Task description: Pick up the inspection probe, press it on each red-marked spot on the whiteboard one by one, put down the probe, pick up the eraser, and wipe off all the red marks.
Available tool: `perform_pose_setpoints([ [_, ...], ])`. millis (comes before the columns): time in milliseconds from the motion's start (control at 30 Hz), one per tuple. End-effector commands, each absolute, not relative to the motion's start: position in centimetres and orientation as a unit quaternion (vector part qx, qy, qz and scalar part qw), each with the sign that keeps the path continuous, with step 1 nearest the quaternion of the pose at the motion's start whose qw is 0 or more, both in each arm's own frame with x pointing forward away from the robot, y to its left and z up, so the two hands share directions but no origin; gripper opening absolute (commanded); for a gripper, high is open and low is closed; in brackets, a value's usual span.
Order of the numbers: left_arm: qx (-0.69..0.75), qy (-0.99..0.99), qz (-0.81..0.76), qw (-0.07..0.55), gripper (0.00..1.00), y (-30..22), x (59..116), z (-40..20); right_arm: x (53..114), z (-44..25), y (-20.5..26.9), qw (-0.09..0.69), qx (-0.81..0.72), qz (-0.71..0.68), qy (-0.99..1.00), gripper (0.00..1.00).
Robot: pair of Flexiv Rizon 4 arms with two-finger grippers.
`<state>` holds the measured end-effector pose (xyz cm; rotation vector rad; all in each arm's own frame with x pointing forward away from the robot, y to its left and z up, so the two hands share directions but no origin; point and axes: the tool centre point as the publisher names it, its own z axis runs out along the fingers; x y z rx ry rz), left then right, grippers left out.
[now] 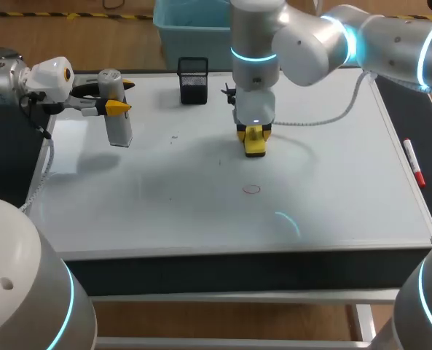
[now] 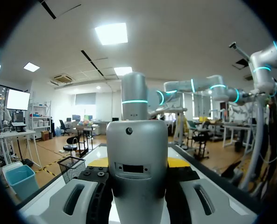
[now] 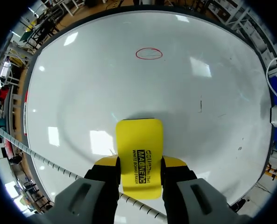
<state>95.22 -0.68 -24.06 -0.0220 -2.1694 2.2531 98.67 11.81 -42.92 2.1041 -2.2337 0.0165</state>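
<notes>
The right gripper (image 3: pixel 139 164) is clamping the eraser (image 3: pixel 139 149), a flat, bright yellow block with rounded corners and black print on its face, with a finger pressing on each long side. It is hanging over the middle of the whiteboard (image 1: pixel 332 189); whether the eraser's far end is touching the surface is hard to judge. The right wrist view is showing one red mark (image 3: pixel 149 53), a thin oval ring, well ahead of the eraser. The head view is showing the left gripper (image 1: pixel 117 97) gripping the inspection probe (image 1: pixel 117 120), a smooth grey cylinder, upright above the board's left part. A black mesh cup (image 1: pixel 193 80) is standing at the far edge, and a red marker (image 1: pixel 414 164) is lying beside the right edge.
</notes>
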Motion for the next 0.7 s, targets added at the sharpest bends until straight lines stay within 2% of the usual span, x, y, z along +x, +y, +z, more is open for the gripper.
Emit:
perform_pose_setpoints([
  [33, -0.006, -0.694, 0.72, 0.006, 0.0, -0.7, 95.2, -24.0, 98.8, -42.9, 9.7, 0.031, 0.678, 0.004, -0.735, 0.0],
  [333, -0.006, -0.694, 0.72, 0.006, 0.0, -0.7, 95.2, -24.0, 99.1, -42.7, 5.9, 0.031, 0.652, 0.01, -0.757, 0.0],
  [700, -0.006, -0.694, 0.72, 0.006, 0.0, -0.7, 95.2, -24.0, 98.7, -41.7, 3.4, 0.023, 0.634, 0.011, -0.773, 0.0],
])
